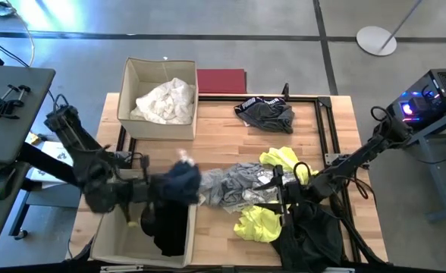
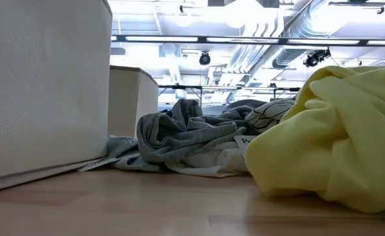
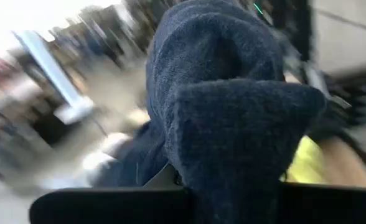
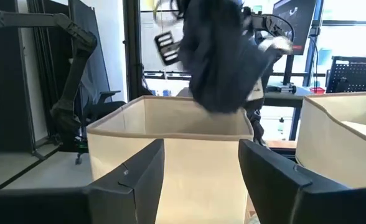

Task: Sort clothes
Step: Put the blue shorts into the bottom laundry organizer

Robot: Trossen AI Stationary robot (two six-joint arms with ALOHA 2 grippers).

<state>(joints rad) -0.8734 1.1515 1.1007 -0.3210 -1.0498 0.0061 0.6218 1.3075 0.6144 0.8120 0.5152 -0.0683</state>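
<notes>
A: Clothes are lying in a heap across the middle of the tabletop point(image 1: 223, 129): a light grey garment point(image 1: 234, 186), a neon yellow one point(image 1: 262, 222) and a black one point(image 1: 306, 235) near the front edge. A dark piece point(image 1: 265, 112) is sitting apart near the back edge.

B: And the navy garment point(image 1: 180, 184)?

A: It is hanging from the left gripper point(image 1: 158, 189), over the rim of the near beige box point(image 1: 109, 243), which is already holding dark fabric point(image 1: 166, 227). The fingers are clamped on it; in the left wrist view the navy cloth is filling the frame.

B: The far box point(image 1: 132, 91)?

A: It is holding white clothes point(image 1: 164, 101), with a dark red rectangle point(image 1: 221, 80) lying just beside it.

B: The right gripper point(image 1: 277, 191)?

A: It is hovering well above the heap, its fingers point(image 4: 139, 174) spread apart and holding nothing, facing the near box.
</notes>
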